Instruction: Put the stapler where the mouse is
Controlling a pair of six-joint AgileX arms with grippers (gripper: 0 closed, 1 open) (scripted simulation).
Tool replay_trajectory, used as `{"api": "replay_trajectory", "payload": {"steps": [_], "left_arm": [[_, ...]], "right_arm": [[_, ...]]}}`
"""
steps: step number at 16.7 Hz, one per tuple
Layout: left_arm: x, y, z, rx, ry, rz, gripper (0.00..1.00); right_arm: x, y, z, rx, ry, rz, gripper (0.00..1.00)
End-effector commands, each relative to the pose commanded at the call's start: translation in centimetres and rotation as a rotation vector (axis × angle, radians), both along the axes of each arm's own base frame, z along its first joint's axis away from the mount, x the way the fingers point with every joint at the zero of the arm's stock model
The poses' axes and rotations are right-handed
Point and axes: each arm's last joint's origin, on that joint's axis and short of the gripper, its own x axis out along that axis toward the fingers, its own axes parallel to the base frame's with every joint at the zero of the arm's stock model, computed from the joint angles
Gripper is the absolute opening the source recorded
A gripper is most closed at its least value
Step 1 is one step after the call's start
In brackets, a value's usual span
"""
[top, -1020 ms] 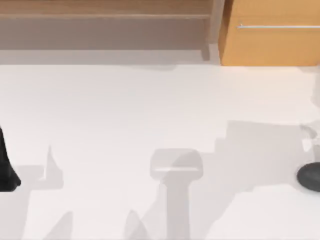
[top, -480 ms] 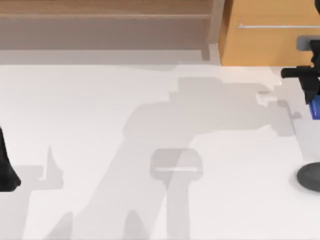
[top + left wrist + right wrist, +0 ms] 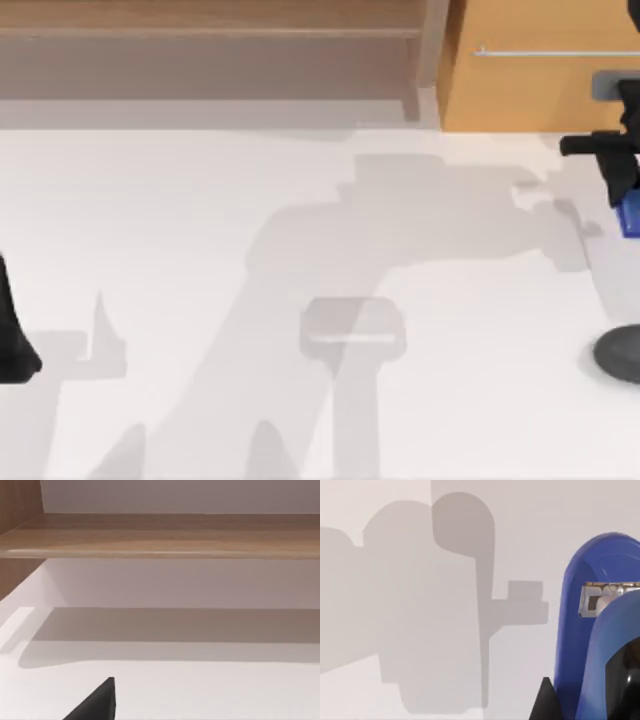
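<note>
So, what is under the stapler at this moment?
Under the stapler the right wrist view shows bare white table with grey shadows. In the top view the right gripper covers the stapler's top, and the mouse lies apart, nearer the camera.

A white table (image 3: 200, 220) is seen, with grey shadows laid across it. Behind it, a long wooden shelf (image 3: 210, 20) and an orange-brown cabinet (image 3: 530, 90) with a silver handle (image 3: 550, 52) are seen.

A plain white table (image 3: 200, 230) spreads across the frame, broad grey shadows falling over its middle and lower part, with the dark rounded mouse (image 3: 620, 352) resting on it at the lower right edge.
</note>
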Motion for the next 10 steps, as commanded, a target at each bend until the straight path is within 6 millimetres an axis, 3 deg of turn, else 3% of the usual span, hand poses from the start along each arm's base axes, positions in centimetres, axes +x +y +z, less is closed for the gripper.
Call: {"api": "replay_trajectory", "payload": {"steps": [10], "left_arm": [[0.0,0.0,0.0,0.0,0.0,0.0,1.0]], "right_arm": [[-0.2,0.9,-1.3,0.056,0.051,0.048,0.0]]}}
